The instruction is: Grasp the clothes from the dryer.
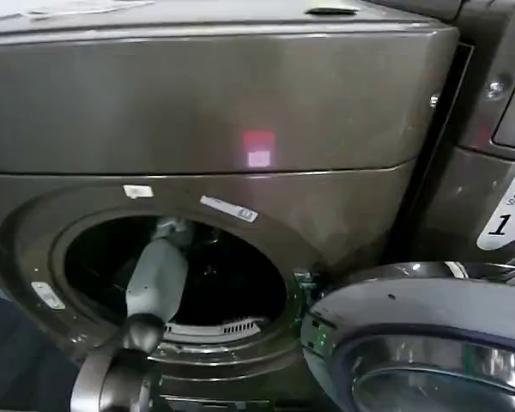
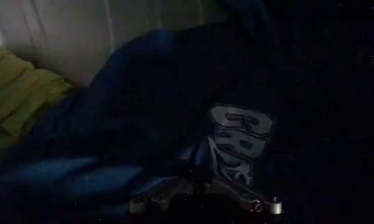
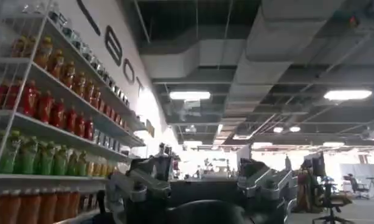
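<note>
— Reaching through the porthole, is it? Where does the left arm stand against the dryer (image 1: pixel 206 112)?

— Its pale forearm runs in over the bottom lip of the opening and deep into the drum. The left gripper (image 2: pixel 202 182) sits low inside, close against the clothes (image 2: pixel 168 103). From the left wrist view I see its metal parts and a strip of printed fabric lying right at them, and the fingers are closed, but whether on cloth I cannot tell; it is too dark there.

— And the load itself?

— Inside the dryer's drum. A dark navy heap rises just beyond the gripper, and a yellow-green garment (image 2: pixel 19 97) lies off to one side, against the pale drum wall (image 2: pixel 83 30).

— The other arm?

— The right gripper (image 3: pixel 202 182) is well clear of the dryer, raised and facing out into the room, its fingers apart and holding nothing, with shelves of bottles (image 3: pixel 47 115) far behind it.

— What could spoil the pull?

— I judge a shallow pinch the main risk: catching only a fold, so the heavy heap slides off. Cloth could also snag on the lip of the porthole, and the open door (image 1: pixel 429 335) beside the dryer leaves little room.
</note>
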Controlling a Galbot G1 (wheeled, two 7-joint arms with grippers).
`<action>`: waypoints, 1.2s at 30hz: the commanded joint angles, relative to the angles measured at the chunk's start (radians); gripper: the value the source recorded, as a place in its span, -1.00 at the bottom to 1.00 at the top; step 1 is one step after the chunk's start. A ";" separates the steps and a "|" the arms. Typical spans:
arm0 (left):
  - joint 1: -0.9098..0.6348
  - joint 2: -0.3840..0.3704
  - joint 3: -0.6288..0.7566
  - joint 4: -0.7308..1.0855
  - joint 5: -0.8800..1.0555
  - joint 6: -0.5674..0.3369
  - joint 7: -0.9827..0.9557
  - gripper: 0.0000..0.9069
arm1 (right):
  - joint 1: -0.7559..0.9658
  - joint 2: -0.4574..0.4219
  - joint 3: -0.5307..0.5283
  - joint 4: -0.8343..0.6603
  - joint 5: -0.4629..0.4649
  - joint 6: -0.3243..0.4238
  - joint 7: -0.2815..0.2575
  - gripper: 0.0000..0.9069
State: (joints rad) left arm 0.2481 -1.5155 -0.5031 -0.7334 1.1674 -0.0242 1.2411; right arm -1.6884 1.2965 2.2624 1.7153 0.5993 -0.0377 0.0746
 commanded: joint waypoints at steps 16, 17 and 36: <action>0.199 -0.063 0.051 -0.383 -0.975 0.316 -1.013 -1.00 | 0.000 -0.003 -0.002 0.034 0.013 -0.023 0.054 1.00; 0.205 -0.066 0.054 -0.394 -0.983 0.309 -1.030 -1.00 | 0.001 -0.004 0.002 0.029 0.013 -0.021 0.054 1.00; 0.213 -0.102 0.050 -0.448 -1.164 0.358 -1.239 -1.00 | -0.012 0.001 0.015 -0.001 -0.010 -0.004 0.054 1.00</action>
State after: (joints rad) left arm 0.4484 -1.6094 -0.4538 -1.1444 0.1000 0.3102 0.1055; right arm -1.6988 1.2978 2.2762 1.7191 0.5916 -0.0464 0.1246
